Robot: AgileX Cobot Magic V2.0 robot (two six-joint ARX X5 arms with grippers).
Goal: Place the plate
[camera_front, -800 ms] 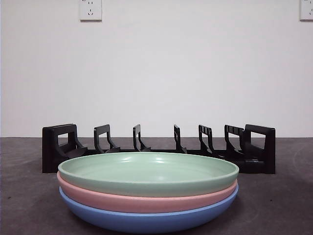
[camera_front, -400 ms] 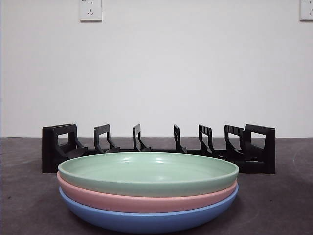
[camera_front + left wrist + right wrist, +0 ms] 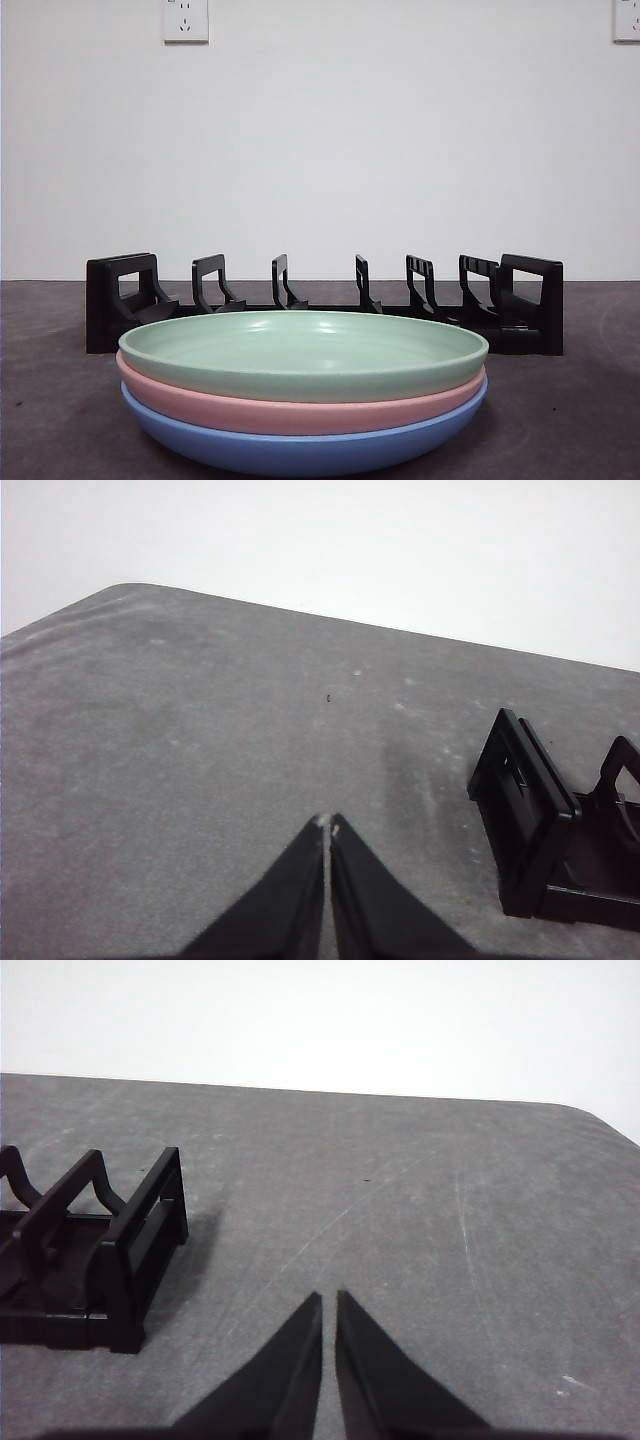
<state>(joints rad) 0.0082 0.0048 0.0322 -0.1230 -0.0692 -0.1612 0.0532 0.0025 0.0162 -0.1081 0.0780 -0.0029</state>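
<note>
Three plates are stacked near the front view's camera: a green plate [image 3: 300,350] on top, a pink plate [image 3: 300,412] under it and a blue plate [image 3: 300,450] at the bottom. A black slotted dish rack [image 3: 325,300] stands behind them with no plate in it. My left gripper [image 3: 328,825] is shut and empty over bare table beside one end of the rack [image 3: 560,830]. My right gripper [image 3: 328,1300] is shut and empty beside the rack's other end [image 3: 100,1250]. Neither gripper shows in the front view.
The grey table [image 3: 560,420] runs back to a white wall with two sockets [image 3: 185,20]. The table's rounded corners show in both wrist views.
</note>
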